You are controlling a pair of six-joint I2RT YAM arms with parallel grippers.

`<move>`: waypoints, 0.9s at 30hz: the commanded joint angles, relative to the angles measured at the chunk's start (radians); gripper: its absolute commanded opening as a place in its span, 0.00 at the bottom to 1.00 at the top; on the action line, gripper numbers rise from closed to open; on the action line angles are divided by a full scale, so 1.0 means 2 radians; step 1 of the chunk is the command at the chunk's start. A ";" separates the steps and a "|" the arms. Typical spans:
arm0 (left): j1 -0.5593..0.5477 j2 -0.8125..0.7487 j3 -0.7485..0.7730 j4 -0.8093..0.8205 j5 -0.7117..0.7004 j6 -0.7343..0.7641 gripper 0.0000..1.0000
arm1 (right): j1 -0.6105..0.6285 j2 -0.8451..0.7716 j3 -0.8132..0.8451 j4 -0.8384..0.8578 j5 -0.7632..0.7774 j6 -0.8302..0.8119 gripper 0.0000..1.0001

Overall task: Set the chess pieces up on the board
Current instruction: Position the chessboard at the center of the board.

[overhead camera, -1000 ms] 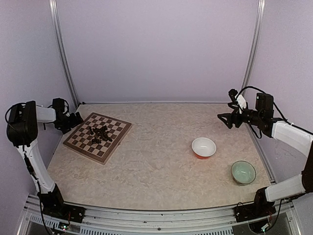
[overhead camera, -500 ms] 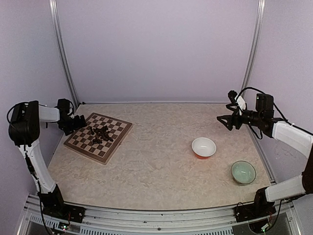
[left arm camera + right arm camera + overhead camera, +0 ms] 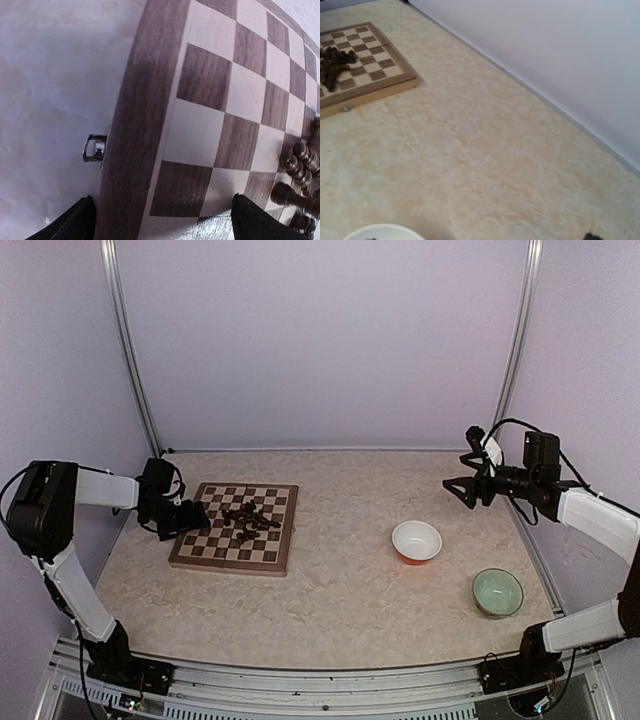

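The left gripper [image 3: 186, 514] sits low at the left edge of the square wooden chessboard [image 3: 268, 545] with dark brown and cream squares and a light brown border. Its black fingers [image 3: 77, 222] are spread wide. In the left wrist view one finger hangs over the beige marbled tabletop [image 3: 340, 590] and the other over the checkered field, so the board's border runs between them. Nothing is pinched. A small metal clasp [image 3: 95, 148] juts from the board's side, just ahead of the finger on the table side.

The tiny dark brown-black chess pieces [image 3: 248, 520] lie in a loose heap on the squares near the middle of the board, toward its far side, several tipped over. The board rests flat on the left part of the table.

The right gripper [image 3: 457, 490] hovers above the far right of the table, its fingers apart and holding nothing. Below it stands a round white bowl with a red-orange outside [image 3: 416, 540], and nearer the right arm's base a round pale green bowl [image 3: 497, 591], both well apart from the board.
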 commanded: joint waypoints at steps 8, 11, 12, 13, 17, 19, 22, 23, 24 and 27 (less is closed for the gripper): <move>-0.189 -0.078 -0.090 -0.021 0.026 -0.112 0.92 | 0.005 0.021 0.008 -0.017 -0.016 -0.005 0.88; -0.238 -0.067 -0.068 -0.039 0.015 -0.124 0.91 | 0.005 0.023 0.008 -0.017 -0.017 -0.004 0.87; -0.252 -0.060 -0.056 -0.055 0.004 -0.125 0.91 | 0.005 0.024 0.008 -0.018 -0.017 -0.004 0.87; -0.264 -0.055 -0.042 -0.075 -0.013 -0.125 0.91 | 0.005 0.024 0.008 -0.018 -0.017 -0.004 0.87; -0.289 -0.049 0.019 -0.165 -0.089 -0.121 0.91 | 0.005 0.023 0.008 -0.020 -0.018 -0.006 0.87; -0.288 -0.063 0.049 -0.192 -0.119 -0.114 0.91 | 0.005 0.023 0.006 -0.021 -0.019 -0.013 0.86; -0.269 -0.080 0.094 -0.197 -0.149 -0.088 0.91 | 0.006 0.021 0.002 -0.029 -0.040 -0.037 0.83; -0.256 -0.080 0.116 -0.192 -0.154 -0.076 0.91 | 0.007 0.021 0.001 -0.031 -0.049 -0.044 0.82; -0.242 -0.074 0.131 -0.184 -0.154 -0.065 0.91 | 0.008 0.021 -0.001 -0.032 -0.056 -0.048 0.81; -0.195 -0.041 0.169 -0.135 -0.145 -0.043 0.93 | 0.013 0.024 -0.001 -0.035 -0.066 -0.050 0.80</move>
